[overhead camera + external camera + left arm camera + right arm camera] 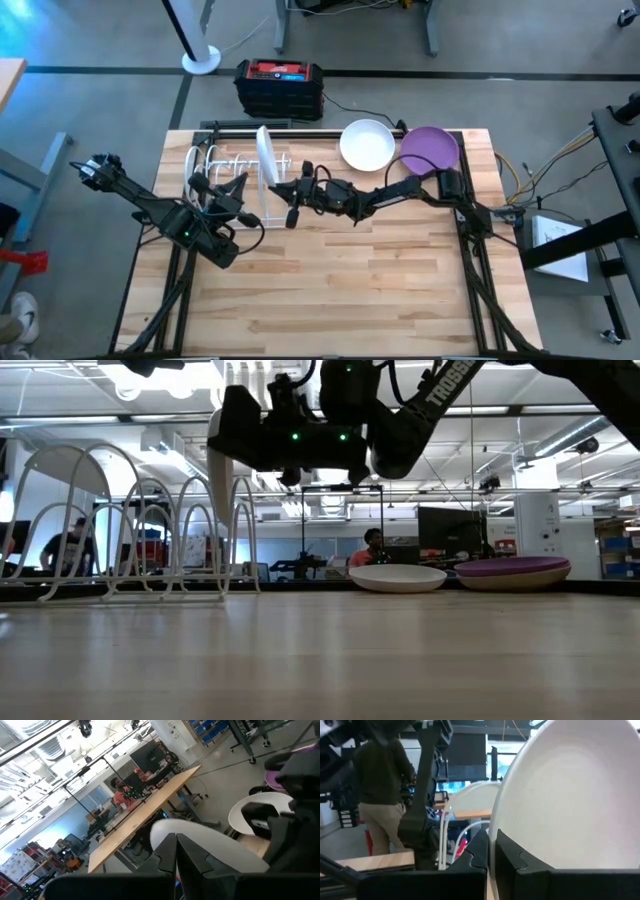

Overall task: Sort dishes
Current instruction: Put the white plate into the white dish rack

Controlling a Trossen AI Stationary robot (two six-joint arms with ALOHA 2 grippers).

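White plate point(265, 160): held on edge above rack point(225, 165), counter's point(350, 280) ten o'clock.
Right claw point(292, 206): closed on plate's rim.
Left claw point(232, 190): empty.
Advice: seat plate between wires before release.

A grey concrete floor point(100, 40) surrounds the light wooden table point(330, 290). Behind it sit a black-and-red case point(278, 86) and a white fan base point(200, 60). Ceiling strip lights point(90, 422) brighten the workshop.
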